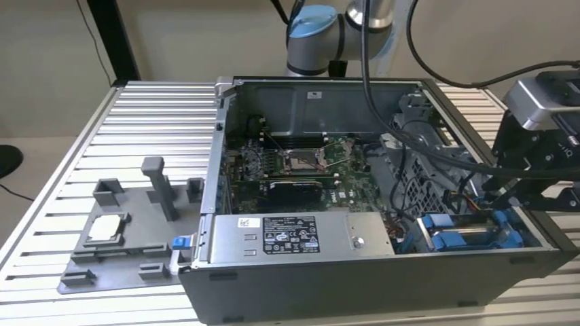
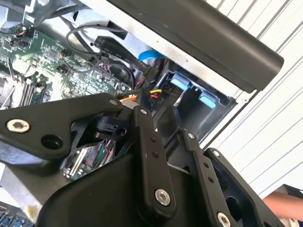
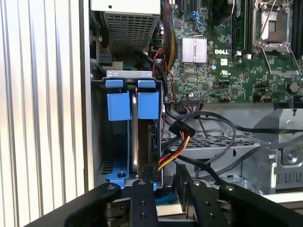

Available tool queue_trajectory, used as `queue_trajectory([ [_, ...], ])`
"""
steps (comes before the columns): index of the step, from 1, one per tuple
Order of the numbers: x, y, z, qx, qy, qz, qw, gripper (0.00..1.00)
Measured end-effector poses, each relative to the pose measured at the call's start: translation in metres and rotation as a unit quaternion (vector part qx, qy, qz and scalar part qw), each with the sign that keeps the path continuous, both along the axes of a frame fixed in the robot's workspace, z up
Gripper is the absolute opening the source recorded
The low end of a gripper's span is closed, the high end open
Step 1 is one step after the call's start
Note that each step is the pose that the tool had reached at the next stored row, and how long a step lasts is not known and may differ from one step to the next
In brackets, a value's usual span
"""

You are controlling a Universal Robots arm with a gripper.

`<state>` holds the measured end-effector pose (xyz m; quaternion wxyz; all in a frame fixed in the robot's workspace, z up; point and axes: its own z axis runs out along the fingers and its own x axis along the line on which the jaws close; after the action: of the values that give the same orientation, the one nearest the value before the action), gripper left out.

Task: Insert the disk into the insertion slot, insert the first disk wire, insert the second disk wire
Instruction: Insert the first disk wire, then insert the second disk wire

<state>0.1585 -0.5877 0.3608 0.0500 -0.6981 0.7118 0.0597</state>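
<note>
The insertion slot [image 3: 117, 176] is a dark bay with blue rails at the case's corner, beside the exterior view's right wall [image 1: 442, 223]. It has two compartments with blue tabs. In the one nearer the motherboard the disk [image 3: 141, 146] stands on edge, pushed in. A black connector on red, yellow and orange wires [image 3: 182, 127] hangs loose just beside the disk, and a black wire [image 3: 203, 175] runs past it. My gripper [image 3: 165, 182] [image 2: 163, 125] [image 1: 498, 200] hovers over the bay's end, fingers apart, with the coloured wires running close by one fingertip [image 3: 143, 189].
The open case [image 1: 363, 292] holds a motherboard [image 1: 299, 163], a labelled power-supply box [image 1: 299, 234] and a perforated metal cage [image 3: 213, 146]. A grey fixture [image 1: 136, 261] with a small silver part lies on the slatted table at the exterior view's left. A hand [image 2: 284, 208] shows at one corner.
</note>
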Motion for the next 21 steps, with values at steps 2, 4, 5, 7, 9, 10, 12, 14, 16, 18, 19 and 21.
queue_trajectory([
  [2,0.0057,0.0008,0.0001,0.0005,0.0000,0.000,1.00000,1.00],
  [4,0.0106,0.0023,0.0000,0.0008,0.0001,0.000,1.00000,1.00],
  [5,0.0127,0.0033,0.0000,0.0009,0.0004,0.000,1.00000,1.00],
  [7,0.0166,0.0055,0.0000,0.0009,0.0031,0.000,0.99999,1.00],
  [9,0.0181,0.0072,0.0000,0.0009,0.0154,0.000,0.99988,1.00],
  [10,0.0186,0.0079,0.0000,0.0008,0.0239,0.000,0.99971,1.00],
  [12,0.0208,0.0093,-0.0003,0.0008,0.0352,0.000,0.99938,1.00],
  [14,0.0242,0.0105,-0.0004,0.0007,0.0362,0.000,0.99935,1.00],
  [16,0.0281,0.0119,-0.0006,0.0008,0.0363,0.000,0.99934,1.00],
  [18,0.0326,0.0134,-0.0016,0.0009,0.0382,0.000,0.99927,1.00],
  [19,0.0337,0.0139,-0.0023,0.0008,0.0393,0.000,0.99923,1.00],
  [21,0.0344,0.0146,-0.0042,0.0009,0.0406,0.000,0.99917,1.00],
])
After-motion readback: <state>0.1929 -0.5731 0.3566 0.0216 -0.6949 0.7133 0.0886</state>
